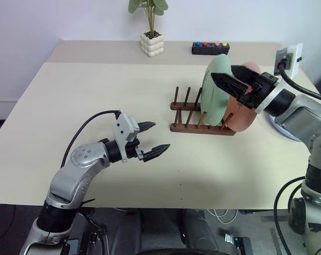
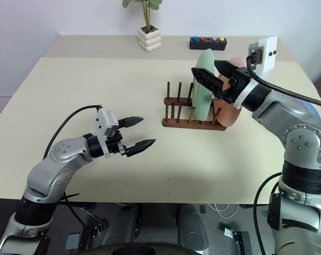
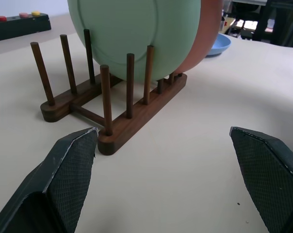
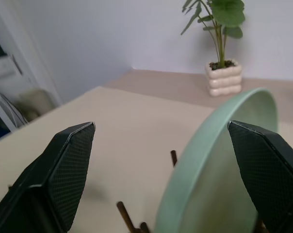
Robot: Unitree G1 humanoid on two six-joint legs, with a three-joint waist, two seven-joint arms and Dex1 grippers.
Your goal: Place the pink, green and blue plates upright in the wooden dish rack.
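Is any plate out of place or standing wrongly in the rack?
The blue plate lies flat on the table, to the right of the wooden dish rack, not in it. The green plate and pink plate stand upright in the rack, close together. Nothing looks spilled or damaged.

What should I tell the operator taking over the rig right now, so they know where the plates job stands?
Left gripper: open, holding nothing, hovering over the table in front of the wooden dish rack.
Right gripper: open, at the top rim of the green plate, not gripping it.
Green plate: upright in the rack.
Pink plate: upright in the rack right behind the green one.
Blue plate: lying flat on the table beside the rack, on the right arm's side.
Done: pink and green racked.
Left: pick up the blue plate and stand it in one of the free slots.
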